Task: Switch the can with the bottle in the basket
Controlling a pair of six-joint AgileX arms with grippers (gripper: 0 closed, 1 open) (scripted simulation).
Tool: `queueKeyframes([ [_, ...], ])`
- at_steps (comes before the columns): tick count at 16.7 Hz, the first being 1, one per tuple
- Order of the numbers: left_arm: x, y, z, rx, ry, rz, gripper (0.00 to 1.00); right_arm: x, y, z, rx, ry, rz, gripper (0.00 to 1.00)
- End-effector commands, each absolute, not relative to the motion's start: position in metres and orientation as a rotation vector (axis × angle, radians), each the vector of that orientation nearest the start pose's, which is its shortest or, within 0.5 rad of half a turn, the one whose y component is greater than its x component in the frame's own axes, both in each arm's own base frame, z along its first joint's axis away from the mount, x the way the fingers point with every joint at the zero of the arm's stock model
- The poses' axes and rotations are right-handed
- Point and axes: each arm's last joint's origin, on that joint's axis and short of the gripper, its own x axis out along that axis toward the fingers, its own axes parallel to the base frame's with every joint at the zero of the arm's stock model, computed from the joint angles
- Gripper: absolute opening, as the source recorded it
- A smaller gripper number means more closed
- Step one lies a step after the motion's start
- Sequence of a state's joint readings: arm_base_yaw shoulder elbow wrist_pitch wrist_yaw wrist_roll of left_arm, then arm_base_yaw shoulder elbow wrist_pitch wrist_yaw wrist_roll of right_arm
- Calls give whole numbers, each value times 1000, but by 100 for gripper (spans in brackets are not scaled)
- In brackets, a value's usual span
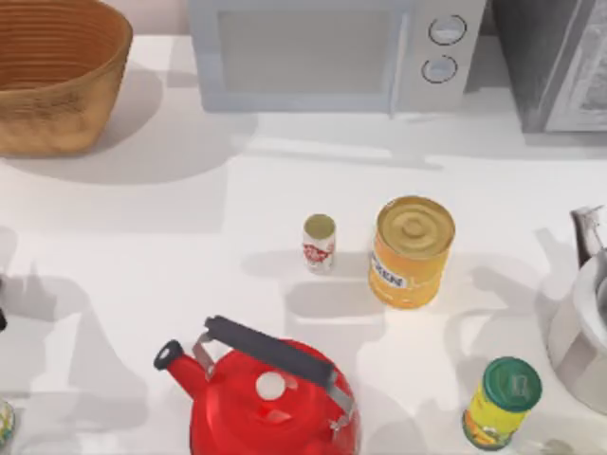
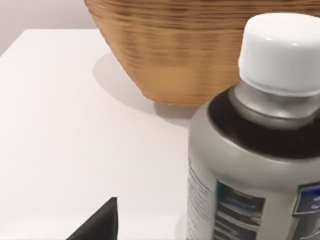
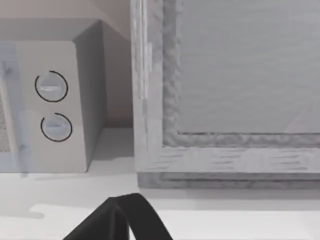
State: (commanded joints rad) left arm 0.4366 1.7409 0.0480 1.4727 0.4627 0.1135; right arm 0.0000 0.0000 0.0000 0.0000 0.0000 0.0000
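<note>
- Red kettle [image 1: 270, 403] with black handle and white lid knob: stood at the near edge of the white counter [image 1: 142, 284], nearest the overhead camera; not part of the swap.
- Tiny cylindrical can [image 1: 319, 243], pale gold top, white-and-red label: upright mid-counter, just beside the large yellow-orange can [image 1: 410, 251], apart from it and free to be lifted.
- Large round woven wicker basket [image 1: 57, 71], tan-brown, ribbed inside: far-left corner, well apart from the small can. Its interior was partly cut off; no bottle could be made out inside.
- Silver bottle [image 2: 260, 150] with white cap and dark neck band: close to the left wrist camera, in front of the basket wall.
- Green-lidded yellow tin [image 1: 501, 401]: near right.
- White microwave [image 1: 332, 52]: along the back.
- Left tool: a dark tip visible; cannot tell whether open or closed.
- Right tool: likewise cannot tell; facing the microwave's dials, apparently parked.
- Judgement: swap not yet begun.
</note>
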Motion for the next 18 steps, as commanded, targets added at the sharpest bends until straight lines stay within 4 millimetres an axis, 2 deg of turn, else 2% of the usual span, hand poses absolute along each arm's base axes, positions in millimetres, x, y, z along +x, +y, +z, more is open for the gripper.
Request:
queueKeyframes([
  [6, 221, 69, 78, 1, 199, -17, 100, 106, -1, 160, 0, 0, 0, 100],
  [12, 227, 69, 74, 0, 202, -20, 100, 106, -1, 160, 0, 0, 0, 100],
  [18, 227, 69, 74, 0, 202, -20, 55, 106, -1, 160, 0, 0, 0, 100],
])
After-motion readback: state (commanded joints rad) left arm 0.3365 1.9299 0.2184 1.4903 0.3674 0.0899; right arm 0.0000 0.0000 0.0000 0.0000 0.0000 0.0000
